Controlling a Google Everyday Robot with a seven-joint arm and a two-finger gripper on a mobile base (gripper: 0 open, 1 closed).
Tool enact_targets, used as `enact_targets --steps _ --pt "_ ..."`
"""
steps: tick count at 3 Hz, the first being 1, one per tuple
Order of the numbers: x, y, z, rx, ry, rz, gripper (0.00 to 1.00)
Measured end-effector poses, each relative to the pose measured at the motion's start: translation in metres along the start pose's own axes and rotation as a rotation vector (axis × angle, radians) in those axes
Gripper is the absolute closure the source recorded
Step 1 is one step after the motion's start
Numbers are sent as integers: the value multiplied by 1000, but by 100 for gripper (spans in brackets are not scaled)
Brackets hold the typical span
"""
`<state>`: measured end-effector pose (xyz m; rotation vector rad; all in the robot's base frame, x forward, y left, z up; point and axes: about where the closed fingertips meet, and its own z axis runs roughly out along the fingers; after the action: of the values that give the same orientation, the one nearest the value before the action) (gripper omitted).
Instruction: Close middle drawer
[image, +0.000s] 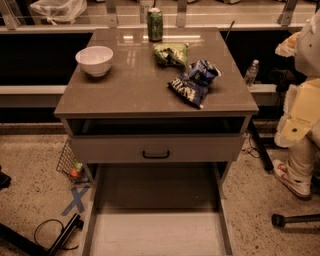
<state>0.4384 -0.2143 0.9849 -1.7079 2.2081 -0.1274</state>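
Observation:
The middle drawer (157, 232) is pulled far out toward the camera below the cabinet's upper front. Its long pale tray fills the bottom middle of the view, with its side walls (90, 220) running out to the lower edge. Its own front and handle lie below the frame, out of view. Above it is another grey-brown drawer front (200, 148) with a small dark bar handle (156, 154). A dark gap shows between that front and the countertop. The gripper is in view at the right edge.
On the countertop (125, 90) are a white bowl (94, 60), a green can (154, 24), a green snack bag (170, 53) and a blue snack bag (194, 81). A person in pale clothes (300, 115) is at the right. A wire basket (70, 165), a blue tape X (76, 200) and a cable (50, 232) lie on the left floor.

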Motion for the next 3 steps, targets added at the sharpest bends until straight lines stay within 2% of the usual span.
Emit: enact_targets --steps 1,2,3 --pt "0 0 0 0 0 0 0" --pt "21 15 17 5 -19 26 0" --pt "65 54 42 30 -94 68 0"
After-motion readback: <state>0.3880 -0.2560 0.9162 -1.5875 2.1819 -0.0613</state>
